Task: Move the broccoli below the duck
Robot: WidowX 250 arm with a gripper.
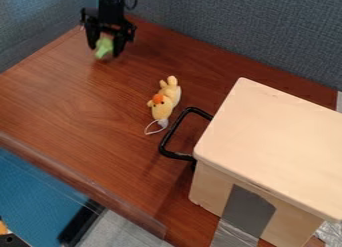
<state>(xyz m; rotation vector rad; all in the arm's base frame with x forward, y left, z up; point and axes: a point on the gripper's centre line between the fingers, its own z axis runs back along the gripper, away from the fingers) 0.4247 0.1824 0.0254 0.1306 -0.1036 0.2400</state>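
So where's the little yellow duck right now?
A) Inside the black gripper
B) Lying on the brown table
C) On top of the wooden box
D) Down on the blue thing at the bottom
B: the duck is lying on the brown table, beside the box's black handle, while the gripper has the green broccoli between its fingers.

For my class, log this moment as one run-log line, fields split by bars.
pincer: holding broccoli, upper left | duck: lying on table beside black handle | broccoli below duck: not yet
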